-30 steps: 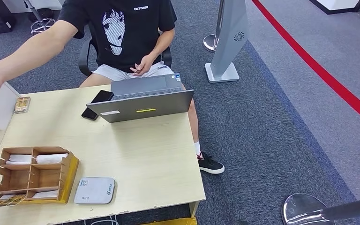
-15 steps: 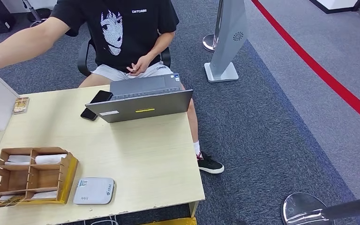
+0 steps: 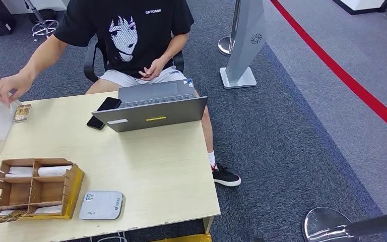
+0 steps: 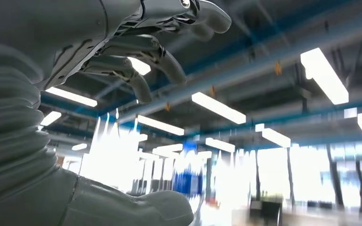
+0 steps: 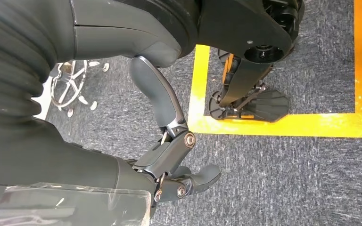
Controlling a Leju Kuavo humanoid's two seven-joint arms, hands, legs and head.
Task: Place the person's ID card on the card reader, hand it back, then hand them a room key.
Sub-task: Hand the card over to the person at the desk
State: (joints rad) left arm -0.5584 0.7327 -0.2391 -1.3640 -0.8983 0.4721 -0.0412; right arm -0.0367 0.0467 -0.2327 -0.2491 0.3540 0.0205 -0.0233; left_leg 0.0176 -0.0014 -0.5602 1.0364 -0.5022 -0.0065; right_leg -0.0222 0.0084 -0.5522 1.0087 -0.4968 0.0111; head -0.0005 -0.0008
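A pale wooden table is seen from above in the head view. At its near left corner a flat, rounded grey card reader is laid, just beside a compartmented wooden organizer box in which white room key cards are stacked. At the far side of the table an open grey laptop is stood, with a black phone placed beside its left end. A small patterned card is laid near the far left corner, and the person's hand is held just above it; whether it is touched cannot be told. The person in a black printed T-shirt is seated behind the laptop.

In the left wrist view, the left hand is raised towards ceiling lights, its fingers curved but apart, with nothing held. In the right wrist view, the right hand is hung over grey carpet marked with yellow tape, its fingers curled inward and nothing grasped.
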